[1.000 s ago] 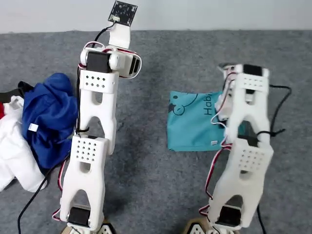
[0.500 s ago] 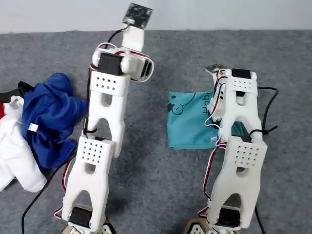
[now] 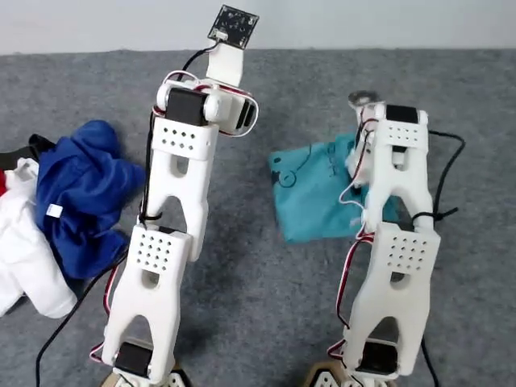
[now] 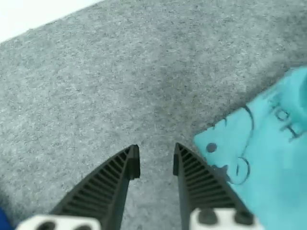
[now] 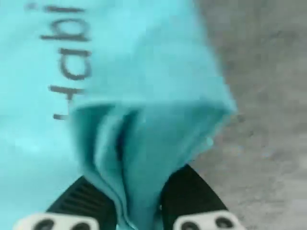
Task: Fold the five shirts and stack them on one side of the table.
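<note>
Teal shirt (image 5: 125,67) in right claw (image 5: 136,189)

The worktop (image 3: 266,322) is covered edge to edge in a grey, felt-like surface. Behind its far edge stands a plain pale wall (image 3: 97,24).

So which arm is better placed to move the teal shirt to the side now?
Right, probably. The right gripper is shut on a fold of the shirt, so it could drag it at once. The left gripper is open over the table beside the shirt's corner, holding nothing.
</note>
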### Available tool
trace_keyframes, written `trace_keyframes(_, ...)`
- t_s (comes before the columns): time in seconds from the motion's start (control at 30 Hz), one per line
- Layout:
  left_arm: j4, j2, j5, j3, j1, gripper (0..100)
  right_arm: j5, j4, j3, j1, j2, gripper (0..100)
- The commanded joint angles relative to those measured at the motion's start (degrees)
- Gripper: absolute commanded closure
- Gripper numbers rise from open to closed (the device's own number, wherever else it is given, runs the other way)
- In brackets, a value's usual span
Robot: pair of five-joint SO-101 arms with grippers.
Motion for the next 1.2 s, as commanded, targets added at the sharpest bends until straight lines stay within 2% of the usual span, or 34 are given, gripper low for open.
trace_keyframes(0.0,1.41,-1.14,-0.09,-0.57,0.62,88,-9.41,-4.18,-6.07,5.05,-3.47,98.9)
trace_keyframes(0.27,1.41,-1.14,-0.09,-0.57,0.7,88,-28.57,-1.89,-6.07,23.16,-3.47,98.9)
trace_keyframes(0.5,1.41,-1.14,-0.09,-0.57,0.7,88,-35.78,6.11,-5.89,38.2,-3.38,98.9)
trace_keyframes(0.77,1.41,-1.14,-0.09,-0.66,0.79,88,-33.85,13.14,-5.71,45.67,-2.51,98.3)
trace_keyframes(0.87,1.41,-1.14,-0.09,-0.66,0.88,88,-30.07,15.6,-5.71,45.93,-1.8,96.9)
trace_keyframes(1.0,1.41,-1.76,-0.09,-0.66,2.37,87,-20.75,15.96,-5.54,44.97,-1.89,86.6)
trace_keyframes(1.07,1.41,-3.08,-0.09,-0.48,3.69,87,-16.18,16.04,-4.84,44.62,-1.89,85.8)
trace_keyframes(1.17,1.41,-5.36,-0.35,-0.4,5.63,85,-13.19,16.04,-2.11,44.53,-2.33,85.5)
